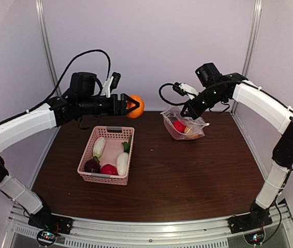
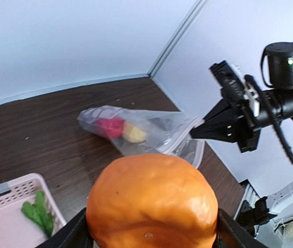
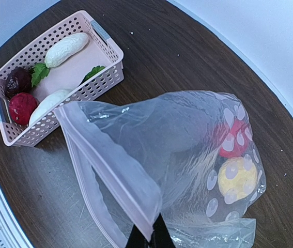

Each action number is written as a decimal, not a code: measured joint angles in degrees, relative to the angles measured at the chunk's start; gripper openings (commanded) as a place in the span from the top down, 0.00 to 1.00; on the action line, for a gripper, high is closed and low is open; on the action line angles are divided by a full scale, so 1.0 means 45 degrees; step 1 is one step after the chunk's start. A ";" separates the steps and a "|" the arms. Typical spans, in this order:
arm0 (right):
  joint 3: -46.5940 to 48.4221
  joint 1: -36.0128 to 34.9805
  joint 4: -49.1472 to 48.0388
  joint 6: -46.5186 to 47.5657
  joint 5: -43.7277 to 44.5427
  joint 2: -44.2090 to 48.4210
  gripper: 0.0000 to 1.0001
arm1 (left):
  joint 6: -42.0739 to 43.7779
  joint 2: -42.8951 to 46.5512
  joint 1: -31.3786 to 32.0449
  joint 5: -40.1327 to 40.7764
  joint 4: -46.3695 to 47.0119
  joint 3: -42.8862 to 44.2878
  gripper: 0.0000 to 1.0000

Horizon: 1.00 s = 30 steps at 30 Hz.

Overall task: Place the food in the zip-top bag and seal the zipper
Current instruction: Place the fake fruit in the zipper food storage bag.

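The left gripper (image 1: 128, 105), jaws wide around the orange fruit (image 1: 136, 107), holds it aloft short of the zip-top bag (image 1: 185, 128), whose rim the tightly closed right gripper (image 1: 188, 112) pinches up, so a sagging mouth could bounce the fruit onto the table (image 1: 187, 175).

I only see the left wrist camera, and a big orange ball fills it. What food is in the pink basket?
Observer: The top view shows two white radishes, a maroon piece and a red piece there.
Child: Is the bag open?
Observer: Yes. The right wrist view shows the right fingers pinching the zipper strip, mouth gaping.
Child: Is my orange over the bag?
Observer: No. From above, it hangs left of the bag, beyond the basket's far end.
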State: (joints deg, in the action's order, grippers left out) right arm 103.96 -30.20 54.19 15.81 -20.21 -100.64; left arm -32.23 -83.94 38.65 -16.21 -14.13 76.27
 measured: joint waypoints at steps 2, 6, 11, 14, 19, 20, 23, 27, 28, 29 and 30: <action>0.0039 -0.0005 -0.0010 -0.0223 0.0005 -0.0005 1.00 | -0.0214 -0.0355 0.0355 -0.0253 0.0704 0.0219 0.41; 0.0151 -0.0005 -0.0112 -0.0583 0.0010 -0.0005 1.00 | -0.0690 -0.1307 0.1166 -0.0651 0.2142 0.0670 0.42; 0.0155 -0.0015 -0.0384 -0.0928 0.0010 -0.0005 1.00 | -0.1394 -0.2433 0.2089 -0.0869 0.3662 0.0903 0.46; 0.0209 -0.0019 -0.0403 -0.1049 0.0015 -0.0005 1.00 | -0.1933 -0.3211 0.2535 -0.0918 0.4619 0.0933 0.48; 0.0607 -0.0024 -0.0481 -0.1282 0.0019 0.0010 1.00 | -0.2424 -0.4333 0.2977 -0.0665 0.5178 0.1447 0.49; 0.0607 -0.0024 -0.0520 -0.1336 0.0019 0.0029 1.00 | -0.2531 -0.4556 0.3026 -0.0617 0.5236 0.1685 0.49; 0.0607 -0.0034 -0.0525 -0.1501 0.0024 0.0029 1.00 | -0.2832 -0.5129 0.3094 -0.0457 0.5537 0.2409 0.53; 0.0607 -0.0039 -0.0525 -0.1647 0.0015 0.0087 1.00 | -0.3298 -0.5518 0.3104 0.0141 0.5727 0.2812 0.53; 0.0607 -0.0049 -0.0529 -0.1671 0.0039 0.0117 1.00 | -0.3371 -0.5576 0.3104 0.0233 0.5746 0.2827 0.53; 0.0607 -0.0034 -0.0525 -0.1710 0.0068 0.0151 1.00 | -0.3463 -0.5625 0.3104 0.0442 0.5746 0.2837 0.53; 0.0607 -0.0010 -0.0539 -0.1768 0.0117 0.0175 1.00 | -0.3541 -0.5683 0.3104 0.0627 0.5741 0.2851 0.54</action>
State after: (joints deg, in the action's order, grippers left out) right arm 106.69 -30.24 51.77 7.86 -19.68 -99.85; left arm -48.16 -109.51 52.62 -13.39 11.70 89.10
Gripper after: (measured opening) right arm 0.003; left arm 0.752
